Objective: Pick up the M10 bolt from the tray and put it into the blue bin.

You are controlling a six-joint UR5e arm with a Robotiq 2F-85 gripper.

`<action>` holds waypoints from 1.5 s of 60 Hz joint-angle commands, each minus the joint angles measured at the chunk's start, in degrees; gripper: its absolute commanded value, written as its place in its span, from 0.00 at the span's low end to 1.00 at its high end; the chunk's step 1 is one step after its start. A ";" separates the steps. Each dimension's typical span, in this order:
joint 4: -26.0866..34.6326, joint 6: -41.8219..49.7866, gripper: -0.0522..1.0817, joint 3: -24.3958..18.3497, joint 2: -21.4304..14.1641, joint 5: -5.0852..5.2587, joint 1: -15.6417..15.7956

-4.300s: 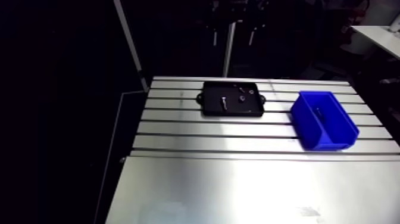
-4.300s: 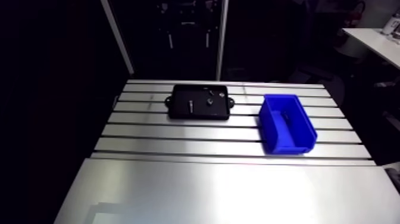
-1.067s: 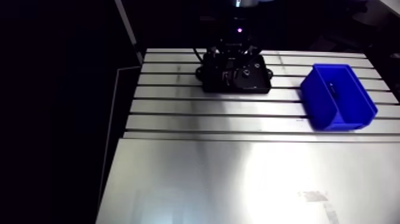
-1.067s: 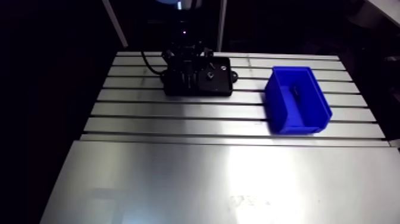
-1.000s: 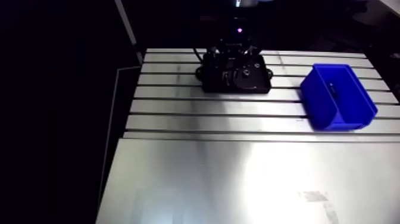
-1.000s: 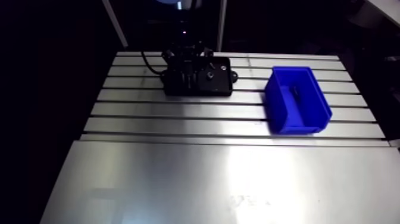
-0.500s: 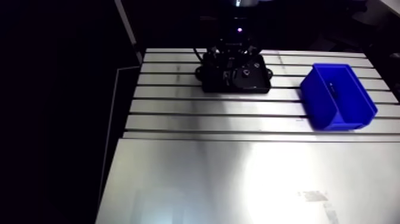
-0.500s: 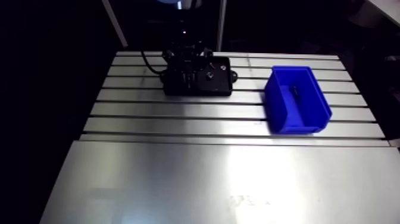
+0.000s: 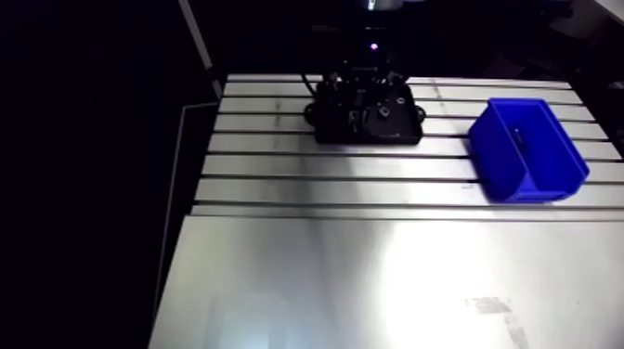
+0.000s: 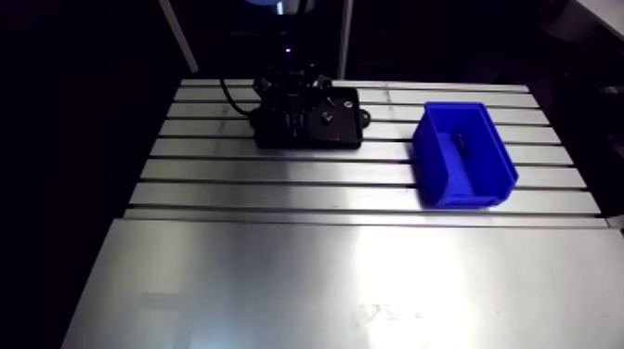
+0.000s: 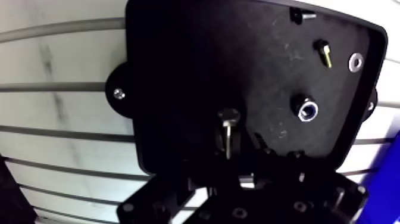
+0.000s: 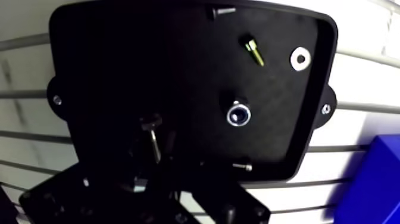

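Note:
The M10 bolt (image 11: 228, 132), silver with a hex head, lies on the black tray (image 11: 178, 71). In the wrist view its shaft sits between my two dark fingers. My gripper (image 11: 228, 146) is down in the tray, and its jaws stand open around the shaft. In the arm view the gripper (image 9: 357, 100) stands over the tray (image 9: 401, 132) at the table's far side. The blue bin (image 9: 529, 150) stands to the tray's right, apart from it, with a small dark part (image 9: 518, 137) inside.
Other hardware lies in the tray ahead of the gripper: a shiny nut (image 11: 308, 110), a washer (image 11: 356, 61) and three small screws (image 11: 323, 52). A corner of the blue bin (image 12: 381, 179) shows beside the gripper. Slotted table (image 9: 371, 186) surrounds the tray.
In the earliest frames no gripper stood over the tray; it then came down onto it, and the camera shifted. Since just before, nothing in the arm view has visibly moved.

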 commanded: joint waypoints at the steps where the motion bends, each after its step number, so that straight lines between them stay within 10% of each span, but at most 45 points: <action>1: 0.00 0.00 0.65 0.01 0.19 0.00 0.00; 54: 0.00 0.00 0.96 -0.34 -0.06 0.00 -0.35; 90: 0.50 0.01 0.99 -1.79 -4.60 0.10 -0.36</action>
